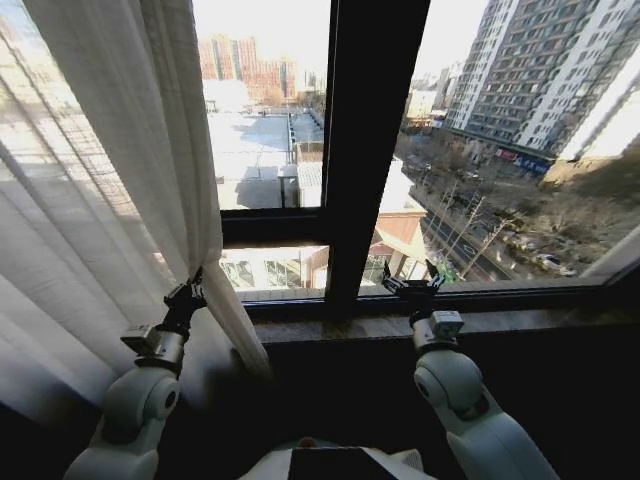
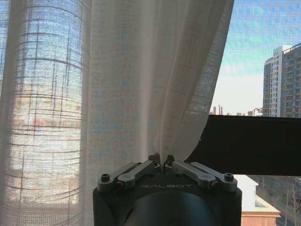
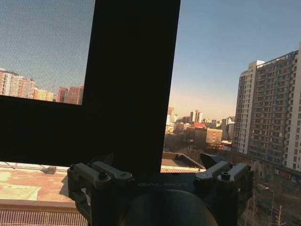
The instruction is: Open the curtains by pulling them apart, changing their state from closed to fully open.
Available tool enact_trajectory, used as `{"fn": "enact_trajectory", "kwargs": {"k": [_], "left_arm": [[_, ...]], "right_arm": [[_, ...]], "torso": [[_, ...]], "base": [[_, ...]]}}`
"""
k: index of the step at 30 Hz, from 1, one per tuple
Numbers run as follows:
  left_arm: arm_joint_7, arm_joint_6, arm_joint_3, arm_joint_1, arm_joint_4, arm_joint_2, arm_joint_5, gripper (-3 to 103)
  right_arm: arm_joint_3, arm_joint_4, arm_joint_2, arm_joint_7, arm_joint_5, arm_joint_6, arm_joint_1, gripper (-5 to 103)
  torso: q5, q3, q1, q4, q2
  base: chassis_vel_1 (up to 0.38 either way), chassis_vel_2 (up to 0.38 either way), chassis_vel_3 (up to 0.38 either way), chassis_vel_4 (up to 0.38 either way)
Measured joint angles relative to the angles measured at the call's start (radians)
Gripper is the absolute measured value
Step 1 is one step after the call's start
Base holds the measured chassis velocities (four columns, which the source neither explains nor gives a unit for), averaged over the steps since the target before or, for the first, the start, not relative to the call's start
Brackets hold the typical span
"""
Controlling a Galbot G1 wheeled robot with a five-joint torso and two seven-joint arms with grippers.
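Curtains (image 1: 110, 190) bunched on my left, window mostly bare | left gripper (image 1: 188, 296) pinched shut on curtains' inner edge (image 2: 162, 141) | right gripper (image 1: 414, 287) spread wide, holding nothing, by sill (image 1: 520, 322) | I'd drag left slowly, keeping the pinch so sheer fabric can't slip

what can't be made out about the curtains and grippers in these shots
- Head view: the top of the left curtain is cut off by the frame's upper edge, so its rail can't be seen.
- Head view: a pale strip at the right edge may be the other curtain; too little shows to tell.
- Left wrist view: how much fabric the left gripper pinches is hidden between its shut jaws.
- Right wrist view: the right gripper has one fingertip lost against the dark window frame.
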Motion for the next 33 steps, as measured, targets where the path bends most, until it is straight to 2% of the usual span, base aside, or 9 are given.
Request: {"fn": "enact_trajectory", "kwargs": {"k": [24, 33], "left_arm": [[0.003, -0.003, -0.012, 0.032, -0.038, -0.019, 0.006, 0], [0.002, -0.004, -0.008, 0.047, -0.055, -0.039, 0.027, 0]], "right_arm": [[0.000, -0.004, 0.001, 0.002, 0.002, 0.002, -0.015, 100], [0.039, -0.028, -0.008, 0.013, 0.087, -0.016, -0.003, 100]], "torso": [[0.0002, 0.000, 0.000, -0.0002, 0.000], [-0.0007, 0.000, 0.000, 0.0004, 0.000]], "base": [[0.347, 0.349, -0.352, -0.346], [0.274, 0.281, -0.273, -0.280]]}}
